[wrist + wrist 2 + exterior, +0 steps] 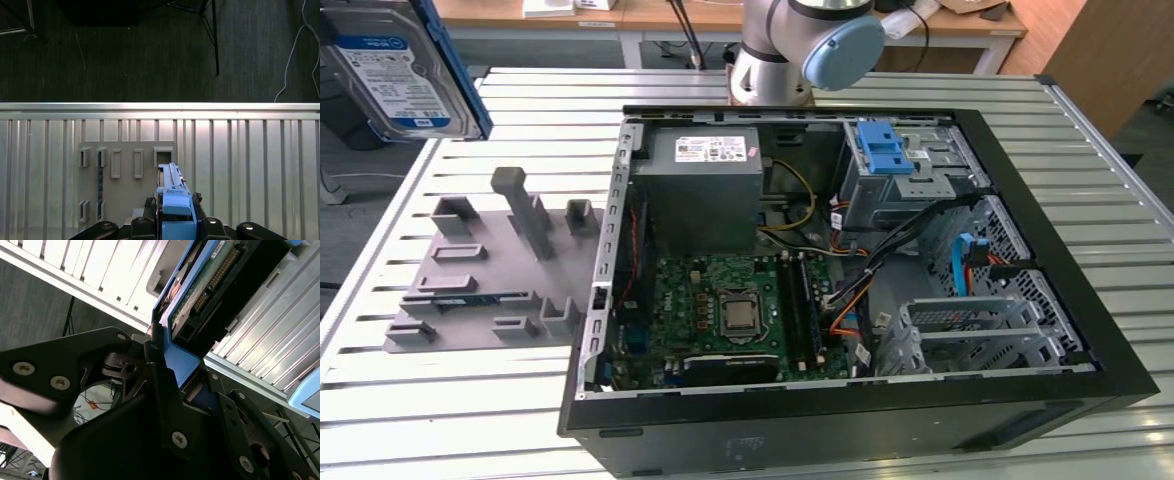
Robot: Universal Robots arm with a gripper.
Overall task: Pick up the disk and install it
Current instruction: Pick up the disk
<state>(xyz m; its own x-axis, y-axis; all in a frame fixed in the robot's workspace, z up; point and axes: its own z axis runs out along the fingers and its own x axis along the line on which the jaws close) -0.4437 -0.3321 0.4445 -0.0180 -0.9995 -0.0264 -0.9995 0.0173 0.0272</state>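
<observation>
Disk (pixel 403 72): held aloft at the exterior view's upper left, clear of the desk (pixel 440 420), over the grey fixture block (pixel 487 265), label side showing.
Gripper (pixel 179 367): clamped on the blue handle tab of the disk's carrier, as seen in the second wrist view.
Open computer case (pixel 854 430): on the desk just beside the fixture block, well apart from the disk; power supply (pixel 707 185) and motherboard (pixel 734 315) inside.
</observation>
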